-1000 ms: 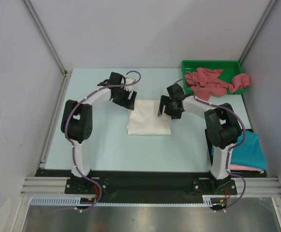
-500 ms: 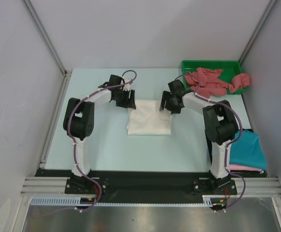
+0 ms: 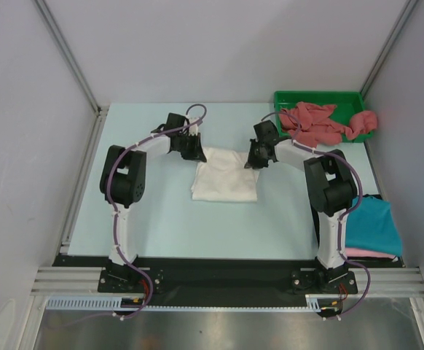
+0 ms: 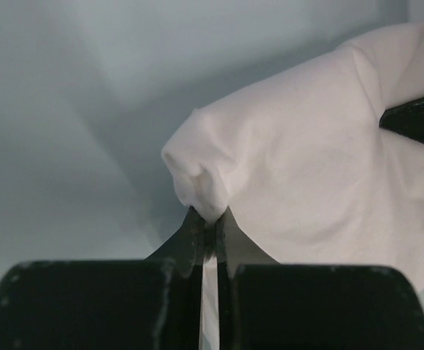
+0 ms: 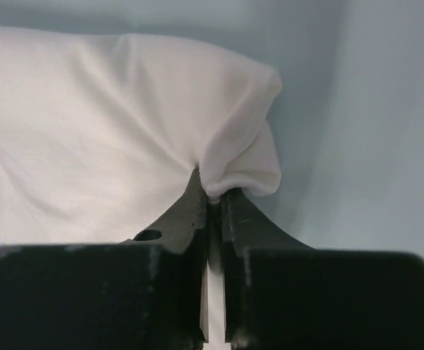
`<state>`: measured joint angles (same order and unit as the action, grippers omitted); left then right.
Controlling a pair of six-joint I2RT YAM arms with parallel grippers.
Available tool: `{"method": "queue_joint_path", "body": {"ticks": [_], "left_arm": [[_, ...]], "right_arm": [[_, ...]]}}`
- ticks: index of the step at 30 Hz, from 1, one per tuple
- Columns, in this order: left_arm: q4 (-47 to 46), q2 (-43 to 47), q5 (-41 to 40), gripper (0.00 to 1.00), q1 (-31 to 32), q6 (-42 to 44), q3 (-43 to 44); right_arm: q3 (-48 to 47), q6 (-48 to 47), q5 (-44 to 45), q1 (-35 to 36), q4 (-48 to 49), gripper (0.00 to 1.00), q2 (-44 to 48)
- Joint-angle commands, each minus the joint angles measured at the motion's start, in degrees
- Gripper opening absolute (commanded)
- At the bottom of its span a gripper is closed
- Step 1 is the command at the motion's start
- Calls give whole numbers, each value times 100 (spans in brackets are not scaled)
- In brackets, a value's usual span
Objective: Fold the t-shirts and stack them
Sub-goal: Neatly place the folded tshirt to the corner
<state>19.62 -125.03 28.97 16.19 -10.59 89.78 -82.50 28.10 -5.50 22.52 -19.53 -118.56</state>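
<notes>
folding step: left fingers (image 4: 186, 244) and right fingers (image 5: 183, 215) each clamped on a far corner of the white t-shirt (image 3: 225, 182); next, probably open both and let go of the corners.

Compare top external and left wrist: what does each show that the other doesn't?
Top external only: the green tray holding dusty red t-shirts, and the teal t-shirt at the right edge of the table. Left wrist only: the left gripper shut on a bunched corner of the white t-shirt. Both: that white t-shirt on the table, left gripper at one corner.
</notes>
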Motion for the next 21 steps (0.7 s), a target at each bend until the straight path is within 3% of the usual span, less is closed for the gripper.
{"method": "queue_joint_path", "body": {"ticks": [1, 2, 4, 7, 11, 16, 21], "left_arm": [[-546, 251, 188, 0, -71, -101, -109], [-547, 260, 153, 0, -89, -101, -127], [-468, 225, 83, 1, -98, -75, -110], [-467, 278, -32, 2, -107, -118, -249], [-546, 339, 38, 1, -107, -180, -355], [-547, 383, -23, 1, -107, -110, -417], [-520, 392, -6, 3, -107, -75, -444]], "right_arm": [[50, -383, -127, -46, 90, 7, 61], [-46, -401, -275, -99, -15, 42, 44], [-196, -358, -224, -143, -296, 74, 44], [-30, -235, 92, -161, -482, 96, 324], [514, 344, 452, -56, -438, 97, 1000], [971, 697, 638, 243, -447, 97, 1090], [1052, 618, 120, 270, -16, 85, 775]]}}
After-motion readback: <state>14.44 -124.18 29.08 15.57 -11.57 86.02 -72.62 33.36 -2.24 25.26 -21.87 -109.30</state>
